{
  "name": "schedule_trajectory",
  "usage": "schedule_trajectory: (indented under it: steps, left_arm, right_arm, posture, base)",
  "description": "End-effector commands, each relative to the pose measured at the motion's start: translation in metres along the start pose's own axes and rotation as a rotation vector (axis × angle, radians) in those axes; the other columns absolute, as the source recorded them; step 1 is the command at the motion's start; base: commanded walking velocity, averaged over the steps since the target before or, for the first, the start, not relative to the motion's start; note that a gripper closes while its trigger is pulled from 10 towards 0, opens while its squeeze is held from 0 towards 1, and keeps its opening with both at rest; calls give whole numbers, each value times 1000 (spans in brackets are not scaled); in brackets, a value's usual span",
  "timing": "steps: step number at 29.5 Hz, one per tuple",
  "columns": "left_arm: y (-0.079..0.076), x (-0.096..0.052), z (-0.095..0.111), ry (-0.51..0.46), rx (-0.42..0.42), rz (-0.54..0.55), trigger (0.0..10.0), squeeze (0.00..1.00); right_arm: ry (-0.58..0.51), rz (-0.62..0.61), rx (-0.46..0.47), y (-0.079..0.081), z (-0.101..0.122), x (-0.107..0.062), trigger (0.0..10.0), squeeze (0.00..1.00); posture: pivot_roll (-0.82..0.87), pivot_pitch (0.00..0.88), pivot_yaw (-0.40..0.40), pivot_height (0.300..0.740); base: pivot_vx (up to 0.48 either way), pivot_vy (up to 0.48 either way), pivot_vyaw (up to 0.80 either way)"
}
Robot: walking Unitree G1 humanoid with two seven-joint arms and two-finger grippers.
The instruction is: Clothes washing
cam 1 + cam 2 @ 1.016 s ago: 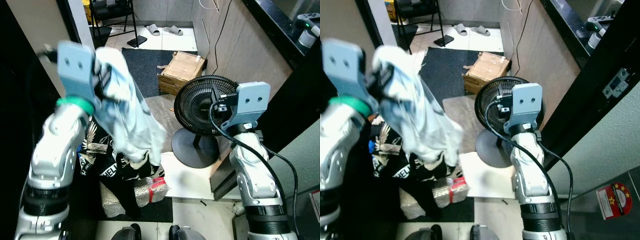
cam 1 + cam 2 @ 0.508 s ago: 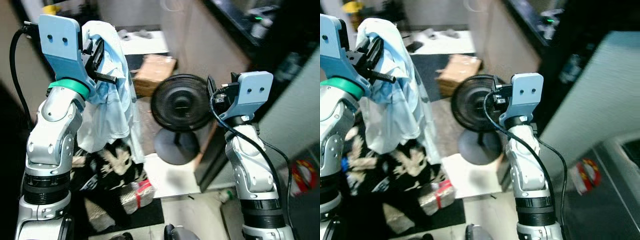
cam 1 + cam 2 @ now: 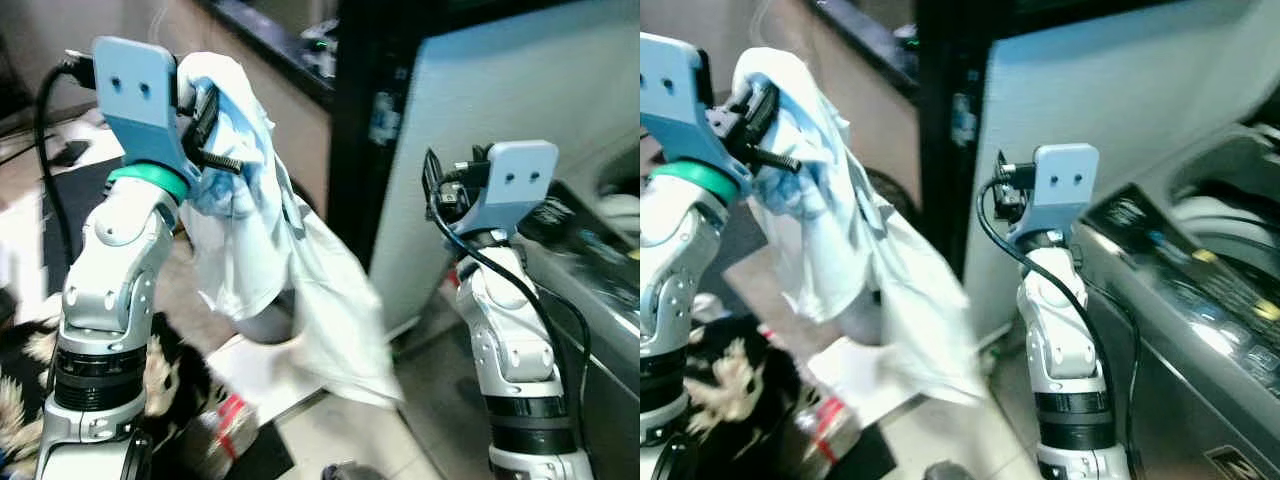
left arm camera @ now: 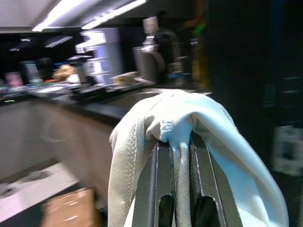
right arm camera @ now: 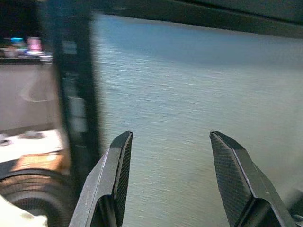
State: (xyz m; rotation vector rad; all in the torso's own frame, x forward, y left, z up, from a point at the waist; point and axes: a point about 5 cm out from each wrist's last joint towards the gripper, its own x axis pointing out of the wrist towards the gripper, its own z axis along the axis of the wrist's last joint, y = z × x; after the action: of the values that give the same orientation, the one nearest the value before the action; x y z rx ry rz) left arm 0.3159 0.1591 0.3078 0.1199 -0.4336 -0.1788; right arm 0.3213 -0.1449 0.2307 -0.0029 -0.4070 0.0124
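While the right gripper (image 5: 171, 182) gapes, left gripper (image 4: 181, 142) fingers pinch a limp, pale-blue garment (image 3: 265, 250).

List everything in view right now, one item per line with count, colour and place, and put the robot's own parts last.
Pale blue-white cloth garment: one, draped over the left pincer, hanging down mid-scene.
Grey top-loading washing machine: one, at the robot's right.
Pale grey flat panel: one, straight ahead behind the right arm.
Black patterned clothes pile: one, on the floor at lower left.
Dark countertop: one, blurred, at upper left.
Left pincer: one, black, raised, shut on the garment.
Right pincer: one, black, raised, open and holding nothing, facing the panel.
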Motion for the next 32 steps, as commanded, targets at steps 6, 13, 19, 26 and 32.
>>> schedule_trajectory:
  steps: [6, 13, 19, 26, 32]
  left_arm:
    - [4, 0, 2, 0, 7, 13, 10000, 0]
    - [4, 0, 0, 8, 5, 15, 10000, 0]
    - [5, -1, -3, 17, 6, 22, 10000, 0]
    - [6, -1, -4, 23, 6, 26, 10000, 0]
    - [6, -2, -5, 26, 6, 26, 10000, 0]
  right_arm:
    - [19, -2, 10, 2, -3, -1, 10000, 0]
    - [18, -8, 17, 2, -3, -1, 10000, 0]
    - [24, -26, 35, 0, -3, 0, 10000, 0]
    - [27, -33, 40, 0, -3, 1, 10000, 0]
    - [28, -33, 40, 0, -3, 1, 10000, 0]
  posture:
    - [-36, 0, 58, 740]
    - [-35, 0, 58, 740]
    - [-33, 0, 55, 740]
    - [-33, 0, 55, 740]
    - [-32, 0, 56, 740]
  base:
    - [0, 0, -800]
    - [0, 0, -800]
    - [0, 0, -800]
    - [0, 0, -800]
    - [0, 0, -800]
